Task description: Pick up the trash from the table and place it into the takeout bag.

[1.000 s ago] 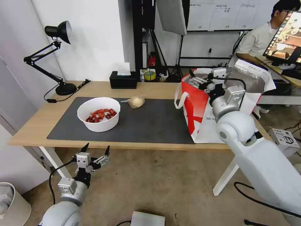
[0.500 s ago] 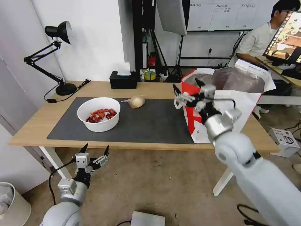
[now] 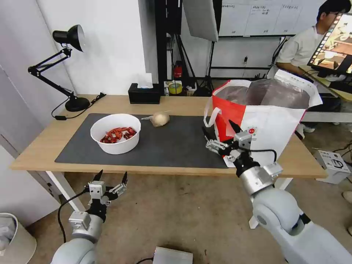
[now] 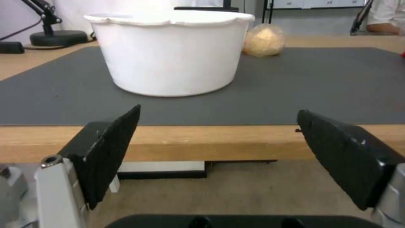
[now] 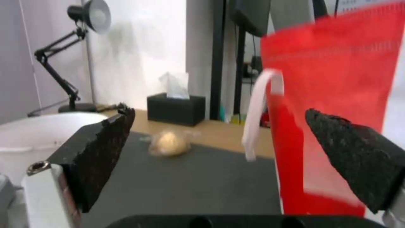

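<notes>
We find a broad bare stretch of dark mat (image 3: 176,141) between the white bowl (image 3: 115,137) and the takeout bag (image 3: 264,121), with only the wrapped lump (image 3: 160,118) at its far edge. The bag stands tall on the right end of the counter (image 3: 40,146), its mouth open upward. A tissue box (image 3: 144,93) and desk lamp (image 3: 69,69) line the back edge.

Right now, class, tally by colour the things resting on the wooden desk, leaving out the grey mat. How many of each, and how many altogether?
White: 1, the round white bowl of red crayfish shells
Beige: 1, the film-wrapped beige lump
Black: 2, the black desk lamp and the black tissue box
Red and white: 1, the foil-lined fabric takeout bag
Total: 5
</notes>
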